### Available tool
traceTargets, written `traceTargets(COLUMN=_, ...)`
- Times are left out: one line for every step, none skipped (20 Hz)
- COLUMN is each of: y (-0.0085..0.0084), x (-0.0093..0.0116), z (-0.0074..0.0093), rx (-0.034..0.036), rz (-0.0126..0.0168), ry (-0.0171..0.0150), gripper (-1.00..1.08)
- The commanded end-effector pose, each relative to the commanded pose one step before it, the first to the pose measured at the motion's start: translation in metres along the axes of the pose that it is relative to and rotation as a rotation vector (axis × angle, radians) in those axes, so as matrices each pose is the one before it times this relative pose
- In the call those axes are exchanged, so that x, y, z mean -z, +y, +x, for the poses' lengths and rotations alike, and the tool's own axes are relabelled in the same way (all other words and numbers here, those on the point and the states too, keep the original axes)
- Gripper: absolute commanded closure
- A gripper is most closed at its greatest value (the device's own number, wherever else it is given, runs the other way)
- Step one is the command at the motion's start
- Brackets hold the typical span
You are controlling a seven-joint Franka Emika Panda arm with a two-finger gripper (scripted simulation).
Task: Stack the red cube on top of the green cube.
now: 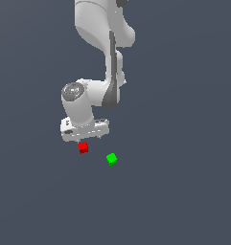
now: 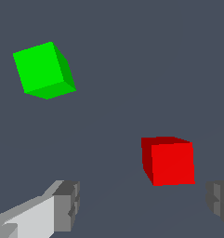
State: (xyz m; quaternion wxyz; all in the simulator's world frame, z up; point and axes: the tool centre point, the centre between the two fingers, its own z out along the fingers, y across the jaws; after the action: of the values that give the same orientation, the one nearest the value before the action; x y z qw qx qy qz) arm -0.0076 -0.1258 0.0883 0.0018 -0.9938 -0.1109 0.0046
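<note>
The red cube [image 1: 83, 148] rests on the dark floor just under my white gripper [image 1: 84, 139]. In the wrist view the red cube [image 2: 169, 160] lies between and slightly ahead of the two grey fingertips [image 2: 67, 204], closer to one of them and touching neither. My gripper [image 2: 143, 200] is open and holds nothing. The green cube [image 1: 111, 158] sits on the floor a short way off, toward the exterior view's right of the red one. It shows in the wrist view too as the green cube [image 2: 42, 69], apart from the fingers.
The white arm [image 1: 107, 52] comes down from the top of the exterior view. Around the cubes there is only plain dark grey floor [image 1: 184, 191].
</note>
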Motion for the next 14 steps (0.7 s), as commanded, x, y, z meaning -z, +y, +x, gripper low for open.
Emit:
traceTargets(y=0.01374, x=-0.00652, z=-0.00023, rx=0.02263, rz=-0.00196, ry=0.00338, gripper=-0.92)
traceTargets(y=0.00455, x=-0.00213, z=-0.00008, rx=0.00662, rz=-0.00055, ry=0.00087, gripper=-0.92)
traceTargets(y=0.00408, x=-0.00191, z=-0.00002, rx=0.00599, rz=-0.00049, ry=0.0008, gripper=-0.92)
traceTargets(y=0.00364, x=-0.00169, z=0.00001, rx=0.00528, rz=-0.00042, ry=0.00071, gripper=-0.92)
traceTargets(y=0.00316, x=-0.00146, z=0.00004, rx=0.00463, rz=-0.00037, ry=0.00063, gripper=-0.92)
traceTargets(y=0.00273, x=-0.00125, z=0.00003, rx=0.00386, rz=-0.0003, ry=0.00053, gripper=-0.92)
traceTargets(y=0.00219, x=-0.00101, z=0.00008, rx=0.00327, rz=-0.00025, ry=0.00045, gripper=-0.92)
traceTargets(y=0.00171, x=-0.00079, z=0.00007, rx=0.00255, rz=-0.00019, ry=0.00035, gripper=-0.92)
traceTargets(y=0.00131, x=-0.00058, z=0.00001, rx=0.00167, rz=-0.00013, ry=0.00023, gripper=-0.92)
traceTargets(y=0.00068, x=-0.00033, z=0.00006, rx=0.00118, rz=-0.00009, ry=0.00016, gripper=-0.92)
traceTargets(y=0.00045, x=-0.00015, z=-0.0001, rx=0.0, rz=0.0, ry=0.0, gripper=-0.92)
traceTargets(y=-0.00115, x=0.00045, z=-0.00044, rx=-0.00312, rz=0.0002, ry=-0.00085, gripper=-0.92)
traceTargets(y=0.00003, x=-0.00035, z=-0.00001, rx=0.0, rz=0.0, ry=0.0, gripper=-0.92)
traceTargets(y=0.0001, x=-0.00104, z=-0.00002, rx=0.0, rz=0.0, ry=0.0, gripper=-0.92)
